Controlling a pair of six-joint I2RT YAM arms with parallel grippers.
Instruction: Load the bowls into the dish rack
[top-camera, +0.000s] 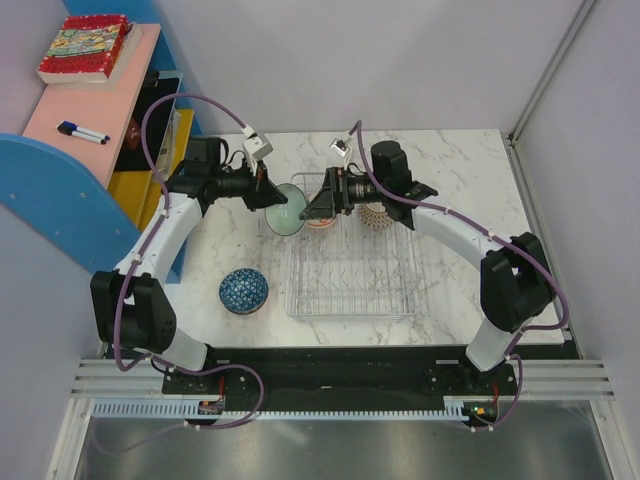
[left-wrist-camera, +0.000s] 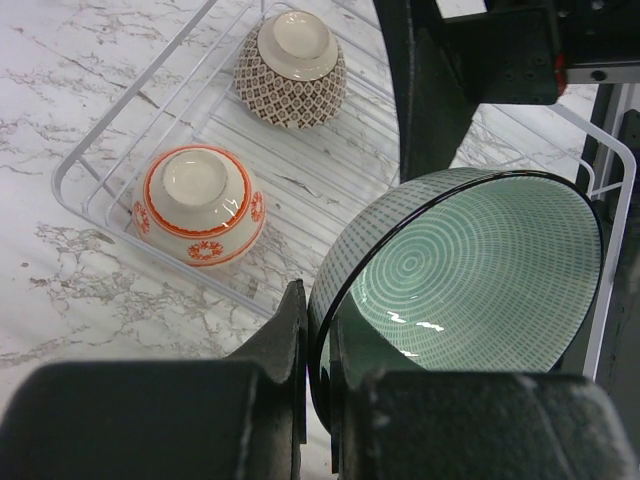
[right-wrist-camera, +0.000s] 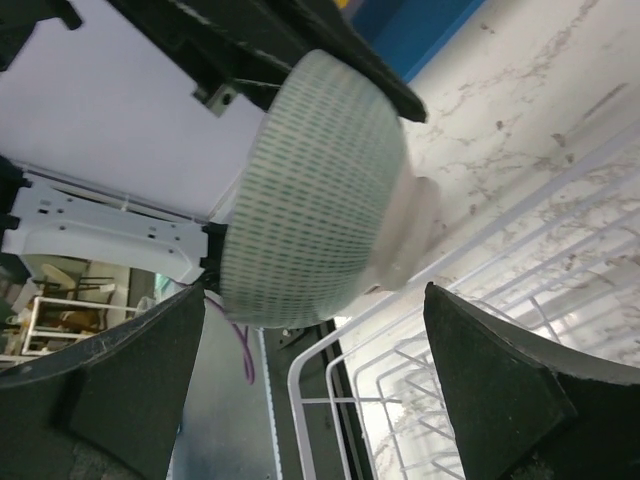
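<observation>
Marble-patterned tabletop (top-camera: 450, 180) is spread before both arm bases. Nearest to them, a blue patterned bowl (top-camera: 243, 291) is left upright on the bare surface, just beside the left side of the dish rack (top-camera: 350, 290) and outside it; it is not yet loaded. The near part of the rack is seen to hold nothing.

Farther back, two bowls are already set upside down inside the rack at its far end: an orange-banded bowl (left-wrist-camera: 198, 203) toward the far left corner and a brown-patterned bowl (left-wrist-camera: 291, 68) a little to its right, apart from each other.

At that far left corner a green ringed bowl (left-wrist-camera: 460, 270) is held on edge, its rim pinched between the narrowly closed fingers of the left gripper (left-wrist-camera: 318, 350). It is raised over the rack's rim and is judged not yet set down, though contact with the wires cannot be told. The right gripper (top-camera: 318, 205) is held wide, its fingers spread either side of the green bowl's free rim, gripping nothing.

Two of four visible bowls are judged done; the green bowl is in hand, and the blue one is left.
</observation>
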